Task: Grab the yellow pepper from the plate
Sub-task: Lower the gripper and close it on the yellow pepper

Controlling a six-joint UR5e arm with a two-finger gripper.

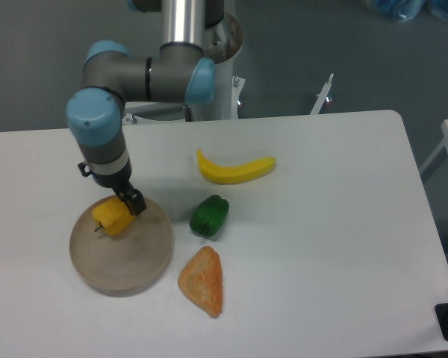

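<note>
Over the plate (97,272): gripper (129,204), at the yellow pepper (111,218) on its upper-right side; whether it is gripped can't be told.
Pepper position: tilted, over the plate's far half; lifted clear or not can't be told.
Technique: lift vertically; off-centre hold risks slipping.

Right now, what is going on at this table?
A single robot arm reaches down over the plate at the left of the table, and its gripper is at the yellow pepper. The pepper sits over the plate's back part; whether it is already lifted clear, or firmly gripped, cannot be told from this view. To the right, off the plate, lie a banana, a green pepper and an orange wedge-shaped toy food, all untouched.
</note>
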